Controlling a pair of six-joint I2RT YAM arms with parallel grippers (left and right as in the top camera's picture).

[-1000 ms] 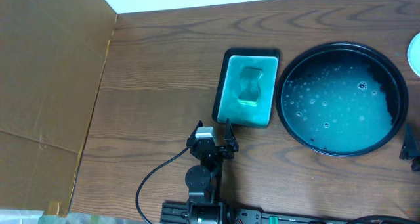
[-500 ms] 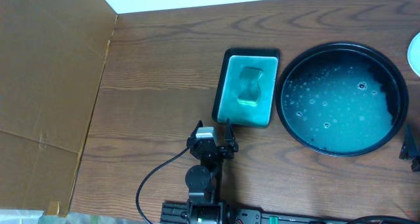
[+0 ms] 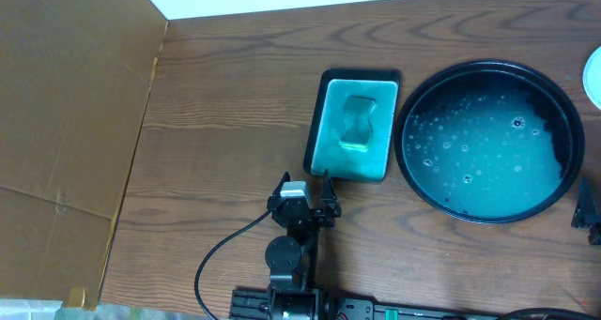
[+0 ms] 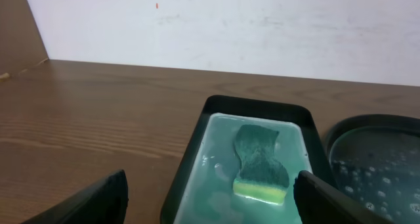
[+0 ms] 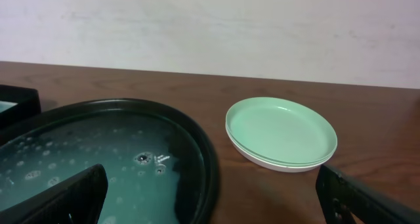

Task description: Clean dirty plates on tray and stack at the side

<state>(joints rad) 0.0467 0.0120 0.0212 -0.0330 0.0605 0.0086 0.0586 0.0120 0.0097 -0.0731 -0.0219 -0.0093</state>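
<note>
Both arms are parked at the near edge of the wooden surface [image 3: 235, 76]. The left jaws are spread wide with nothing between them, pointing at the teal dish [image 4: 256, 106], where a sponge [image 4: 261, 163] sits in shallow water. The right jaws are spread wide too, also holding nothing, and in the overhead view they only just show at the far right edge. The big black tray [image 3: 488, 65] sits just right of the dish and holds bubbly teal water. The plates [image 5: 281, 129] are stacked on the surface just past the tray's right side, close to it but not touching. A mint one is on top with a paler rim peeking out under it. From above you only catch a sliver of the stack at the right edge. There's brown cardboard [image 3: 66, 123] off on the left.
</note>
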